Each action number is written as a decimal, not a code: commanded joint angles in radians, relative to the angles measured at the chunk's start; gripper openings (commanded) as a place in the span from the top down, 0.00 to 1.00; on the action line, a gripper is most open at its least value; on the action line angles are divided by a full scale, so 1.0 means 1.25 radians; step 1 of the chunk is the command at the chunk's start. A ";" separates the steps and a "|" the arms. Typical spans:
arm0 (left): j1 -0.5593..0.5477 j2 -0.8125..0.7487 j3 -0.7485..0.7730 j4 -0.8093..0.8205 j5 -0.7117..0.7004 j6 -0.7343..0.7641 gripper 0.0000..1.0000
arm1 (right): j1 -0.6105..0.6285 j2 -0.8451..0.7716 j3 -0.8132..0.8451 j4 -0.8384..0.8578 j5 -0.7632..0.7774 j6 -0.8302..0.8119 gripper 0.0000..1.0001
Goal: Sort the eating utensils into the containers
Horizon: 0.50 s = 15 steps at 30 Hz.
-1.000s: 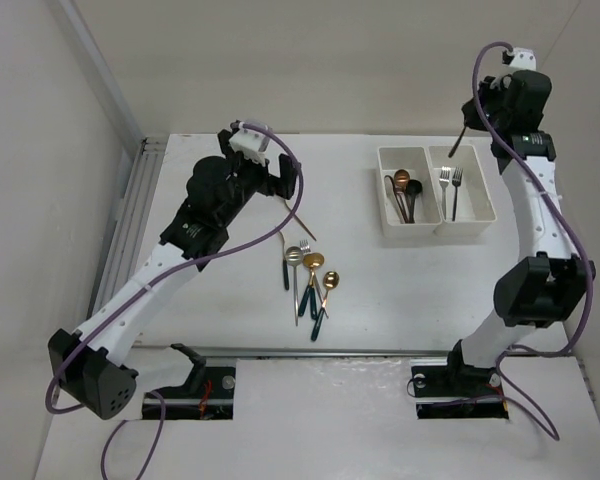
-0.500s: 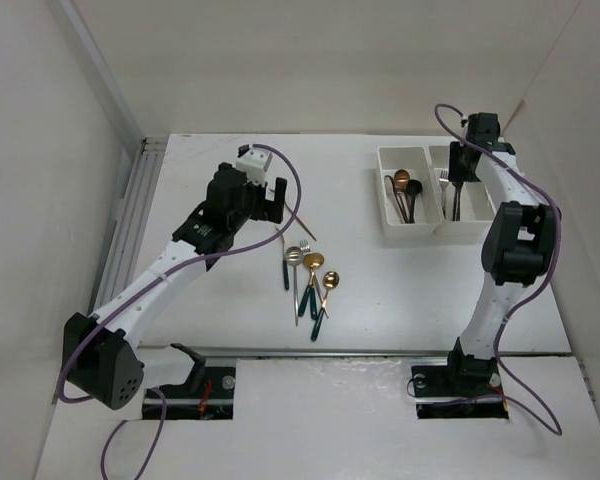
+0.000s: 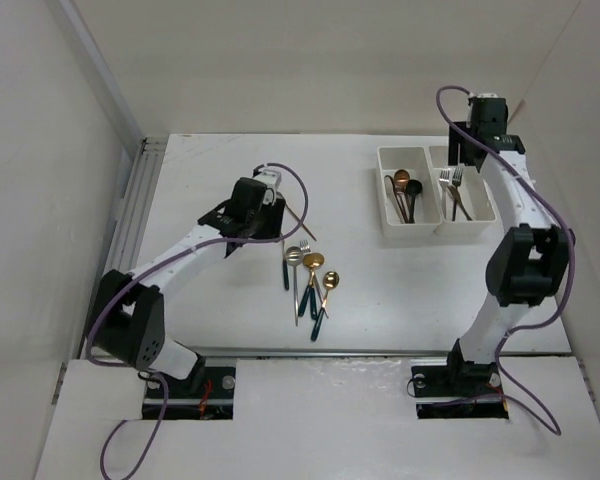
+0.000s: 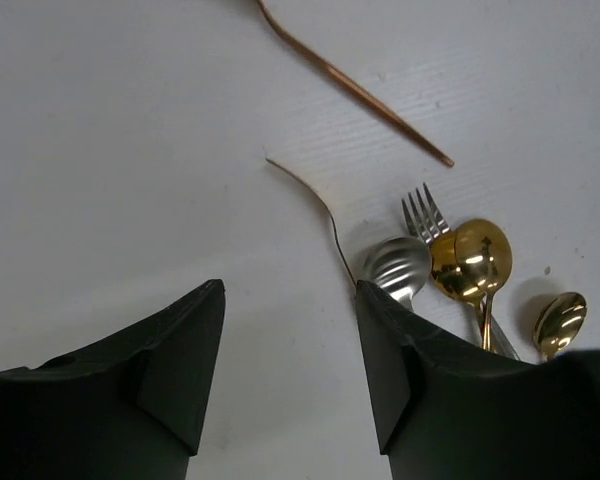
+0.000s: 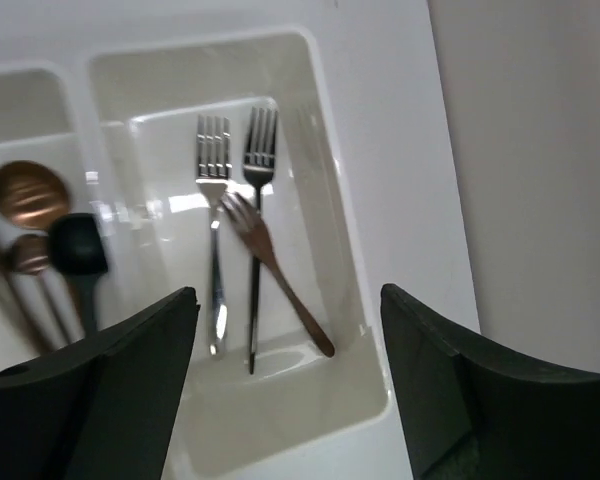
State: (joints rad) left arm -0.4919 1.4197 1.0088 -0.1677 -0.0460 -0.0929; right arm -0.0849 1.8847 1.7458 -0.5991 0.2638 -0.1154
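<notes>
The containers (image 3: 426, 232) stand at the back right as a white two-compartment tray. In the right wrist view its right compartment (image 5: 390, 180) holds a silver fork (image 5: 213, 200), a dark fork (image 5: 258, 180) and a brown fork (image 5: 275, 265) lying slantwise over them. A copper spoon (image 5: 25, 190) and a black spoon (image 5: 77, 245) lie in the left one. My right gripper (image 5: 285, 300) hangs open above the forks, empty. My left gripper (image 4: 290, 300) is open low over bare table, beside a silver spoon (image 4: 395, 262), a fork (image 4: 425, 212) and a gold spoon (image 4: 470, 260).
A copper handle (image 4: 360, 90) and a thin curved copper piece (image 4: 320, 205) lie just beyond the left fingers. The loose utensil pile (image 3: 310, 275) sits mid-table. A side wall rises close to the tray's right, and a metal rail (image 3: 130, 215) runs along the table's left edge.
My right gripper came down over the right compartment and opened, leaving the brown fork inside. My left arm dropped toward the table next to the pile, its jaws now narrower.
</notes>
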 commanded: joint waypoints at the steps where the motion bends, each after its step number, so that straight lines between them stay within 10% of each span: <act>1: 0.014 0.040 0.035 -0.058 0.040 -0.056 0.46 | 0.118 -0.125 -0.014 0.033 0.059 -0.011 0.20; 8: 0.016 0.148 0.063 -0.030 0.074 -0.040 0.38 | 0.276 -0.179 -0.066 0.062 -0.070 0.054 0.14; 15: 0.016 0.241 0.136 -0.137 0.114 -0.059 0.64 | 0.311 -0.227 -0.162 0.109 -0.141 0.120 0.14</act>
State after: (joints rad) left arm -0.4706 1.7676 1.1755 -0.2661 0.0425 -0.1520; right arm 0.3054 1.6478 1.5616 -0.5148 0.1291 -0.0204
